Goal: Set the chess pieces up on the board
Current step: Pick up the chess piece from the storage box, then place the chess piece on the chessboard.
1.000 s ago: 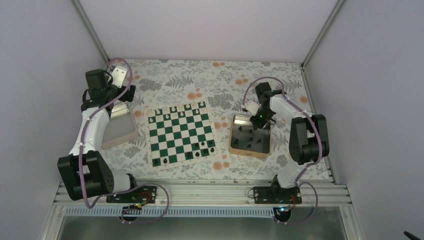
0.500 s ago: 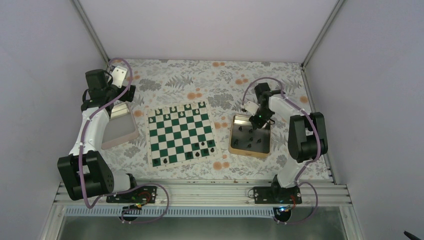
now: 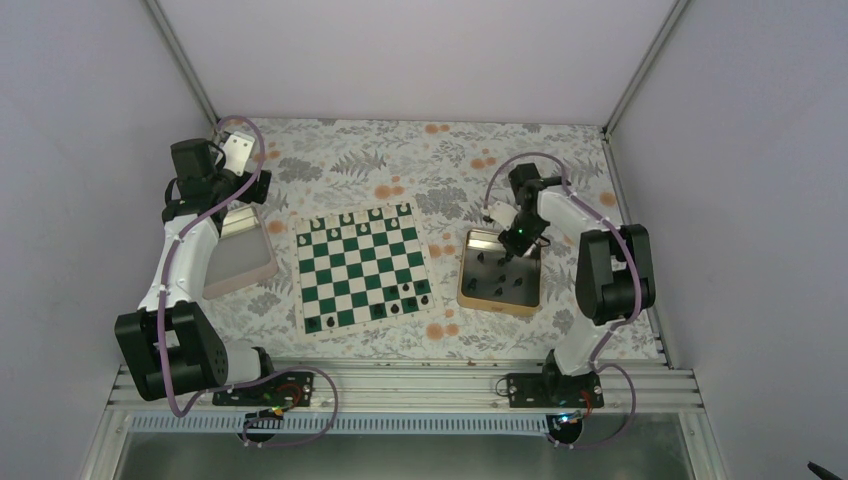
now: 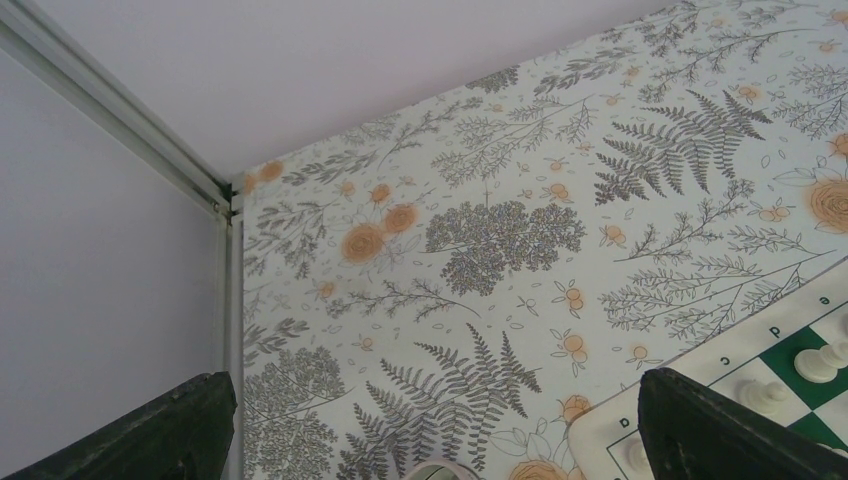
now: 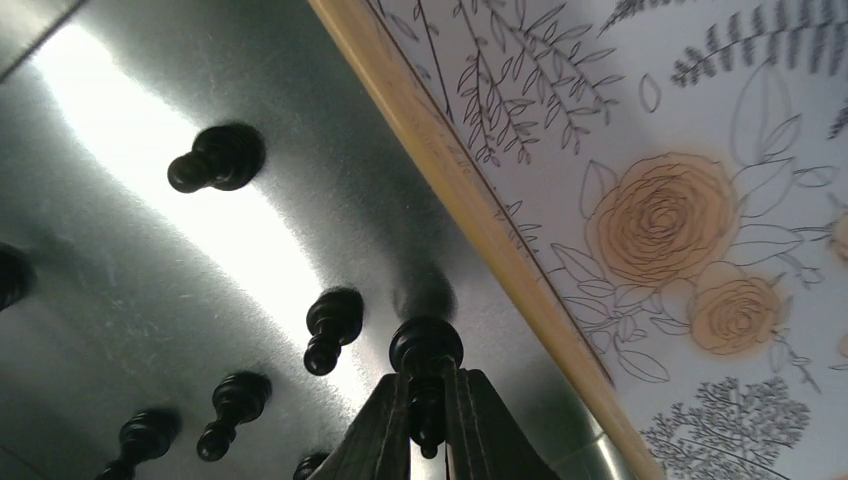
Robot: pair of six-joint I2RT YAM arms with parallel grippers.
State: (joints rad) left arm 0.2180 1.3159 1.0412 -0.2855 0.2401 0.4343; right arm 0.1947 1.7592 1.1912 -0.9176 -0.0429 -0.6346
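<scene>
The green and white board [image 3: 302, 300] lies mid-table. Several black chess pieces [image 3: 395, 307] stand along its near right edge, and white figures [image 3: 345, 217] line its far edge. More black pieces [image 3: 495, 288] stand in the gold tray [image 3: 497, 306] to its right. My right gripper [image 3: 510, 250] is over the far part of that tray. In the right wrist view it [image 5: 425, 415] is shut on one black piece [image 5: 425, 345], held just above the tray floor [image 5: 120, 300], with other pieces [image 5: 330, 325] beside it. My left gripper [image 3: 250, 185] [image 4: 430, 400] is open and empty at the far left.
A pinkish-rimmed tray [image 3: 245, 280] lies left of the board, under the left arm. The board's corner with white figures [image 4: 820, 362] shows at the right of the left wrist view. The enclosure walls and corner post [image 4: 215, 195] stand close behind the left gripper.
The right arm has shifted very slightly over the gold tray. The left arm has not moved.
</scene>
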